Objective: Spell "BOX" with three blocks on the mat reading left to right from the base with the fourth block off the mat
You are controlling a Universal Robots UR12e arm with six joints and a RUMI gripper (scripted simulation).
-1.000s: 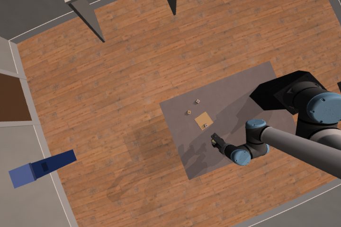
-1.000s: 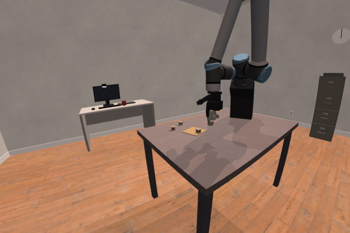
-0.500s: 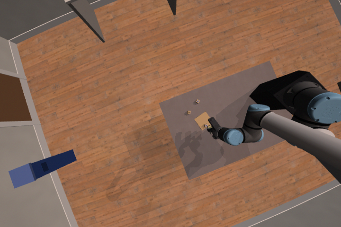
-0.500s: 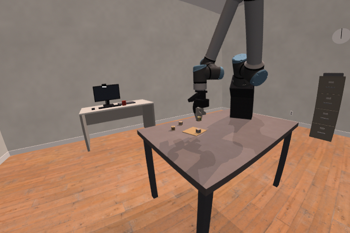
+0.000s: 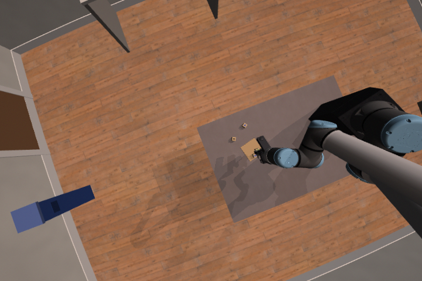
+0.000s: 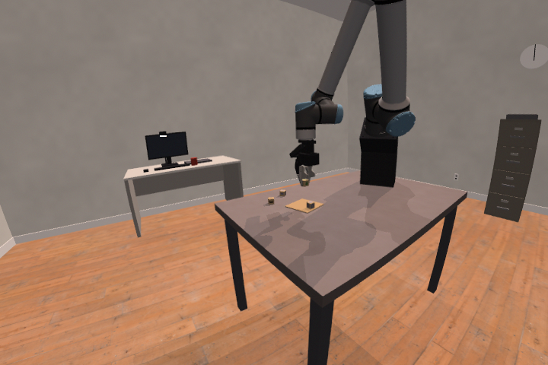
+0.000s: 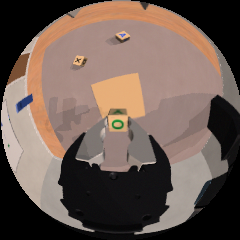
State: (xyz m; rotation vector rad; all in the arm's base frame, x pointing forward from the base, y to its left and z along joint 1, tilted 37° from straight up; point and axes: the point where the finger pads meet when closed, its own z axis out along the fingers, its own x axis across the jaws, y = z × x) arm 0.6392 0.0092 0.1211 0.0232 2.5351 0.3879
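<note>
Cube in the jaws: the wooden block with the green O (image 5: 257, 149) (image 6: 304, 182) (image 7: 118, 123) is clamped by the black-and-grey gripper (image 5: 258, 152) (image 6: 305, 179) (image 7: 118, 117), above the table.
Neighbour on the tan square mat (image 5: 250, 146) (image 6: 299, 204) (image 7: 120, 94): the lettered cube (image 5: 254, 155) (image 6: 310, 204) may be knocked if lowering is done too close.

Grips the O block (image 5: 257, 150) (image 6: 304, 182) (image 7: 118, 123) between both fingertips of the gripper (image 5: 257, 152) (image 6: 305, 178) (image 7: 118, 117), green letter facing the camera. Overlaps the near edge of the tan mat (image 5: 249, 146) (image 6: 297, 205) (image 7: 120, 92) in view. Shows, beyond it on the grey tabletop (image 5: 218, 132) (image 6: 369, 240) (image 7: 170, 75), the black-lettered X block (image 5: 233, 139) (image 6: 271, 200) (image 7: 78, 60) at left and the blue-lettered A block (image 5: 244, 124) (image 6: 282, 192) (image 7: 122, 36) farther off, well apart.
</note>
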